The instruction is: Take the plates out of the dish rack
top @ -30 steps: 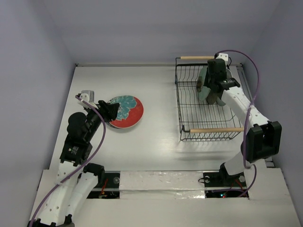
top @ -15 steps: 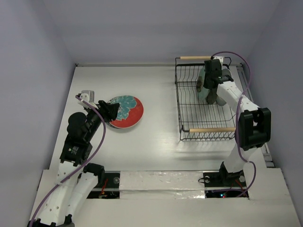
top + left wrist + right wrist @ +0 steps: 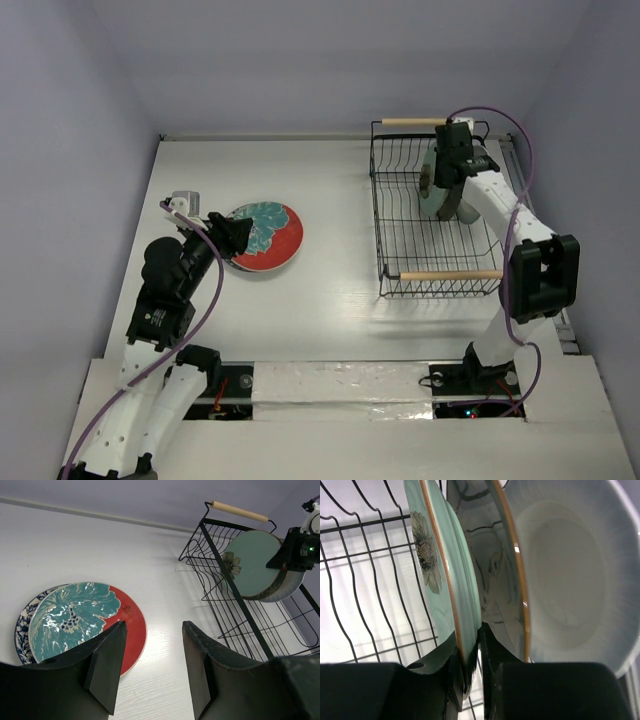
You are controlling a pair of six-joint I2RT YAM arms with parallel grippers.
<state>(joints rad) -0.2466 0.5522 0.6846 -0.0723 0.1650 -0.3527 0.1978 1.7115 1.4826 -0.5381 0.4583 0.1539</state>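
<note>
The right pincer [image 3: 470,680] has closed over the last second and now pinches the upper rim of the pale green plate [image 3: 437,580], 1 finger on each face. That plate stands on edge in the dish rack [image 3: 383,215], foremost of 3. Close behind it is a glossy grey-brown plate [image 3: 495,580], and behind that a plain white plate [image 3: 570,580]. In the same second the right arm has settled deeper over the rack's far end.

This looks like the start of the third unloading: the grip seems made, and the lift has not begun.

The left pincer [image 3: 153,625] has not moved. It hovers spread and empty above the red plate [image 3: 75,615], which lies flat on the blue-white plate [image 3: 22,625] on the desk [image 3: 330,200], well apart from the rack.

So 2 plates are out and 3 remain racked.
</note>
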